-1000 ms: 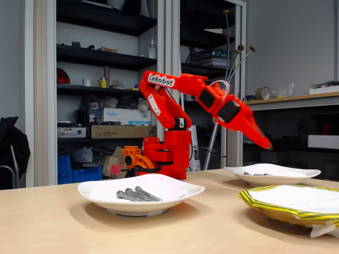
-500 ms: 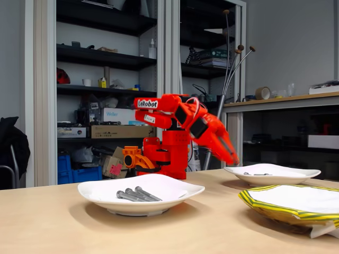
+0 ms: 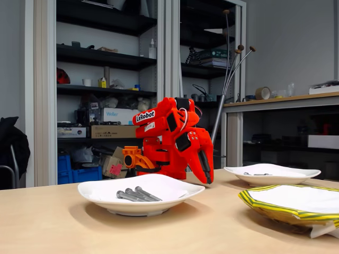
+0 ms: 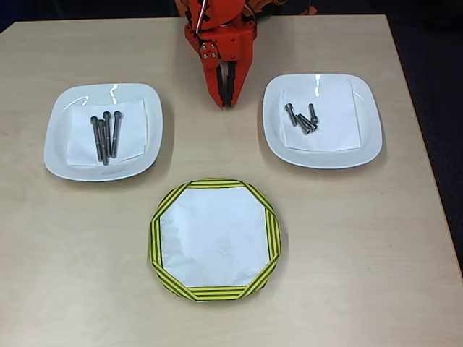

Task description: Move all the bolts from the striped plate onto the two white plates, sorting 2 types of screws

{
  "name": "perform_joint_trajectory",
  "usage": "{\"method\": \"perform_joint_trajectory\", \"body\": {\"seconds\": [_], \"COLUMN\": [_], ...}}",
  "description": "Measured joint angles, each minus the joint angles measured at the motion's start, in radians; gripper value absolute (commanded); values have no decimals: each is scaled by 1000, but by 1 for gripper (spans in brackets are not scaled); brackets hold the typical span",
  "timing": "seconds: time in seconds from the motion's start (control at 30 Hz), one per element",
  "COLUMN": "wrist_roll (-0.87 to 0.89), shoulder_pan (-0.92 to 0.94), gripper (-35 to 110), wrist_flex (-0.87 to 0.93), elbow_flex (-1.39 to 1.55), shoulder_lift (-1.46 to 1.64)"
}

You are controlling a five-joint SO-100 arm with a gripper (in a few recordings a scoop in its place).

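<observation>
The striped plate (image 4: 214, 240) (image 3: 294, 207) sits front centre in the overhead view, and its white inside holds no bolts. The left white plate (image 4: 61, 148) (image 3: 100, 196) carries several long bolts (image 4: 105, 134) (image 3: 136, 194). On the right white plate (image 4: 365, 141) (image 3: 296, 174) lie several short bolts (image 4: 302, 119) (image 3: 255, 173). My red gripper (image 4: 226, 102) (image 3: 207, 177) is folded down between the two white plates with its tips close to the table. The fingers are together and hold nothing.
The arm's red base (image 3: 164, 159) stands at the table's far edge. Shelves with boxes (image 3: 106, 116) rise behind the table. A counter (image 3: 286, 106) stands at the back right. Bare tabletop (image 4: 72, 275) surrounds the plates.
The arm has swung back from above the right white plate and folded down, bringing the gripper to rest between the two white plates. The bolts have not moved.
</observation>
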Motion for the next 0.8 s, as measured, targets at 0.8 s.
{"method": "perform_joint_trajectory", "body": {"seconds": [0.8], "wrist_roll": [-2], "shoulder_pan": [-3], "gripper": [3], "wrist_flex": [0], "elbow_flex": [0], "shoulder_lift": [0]}}
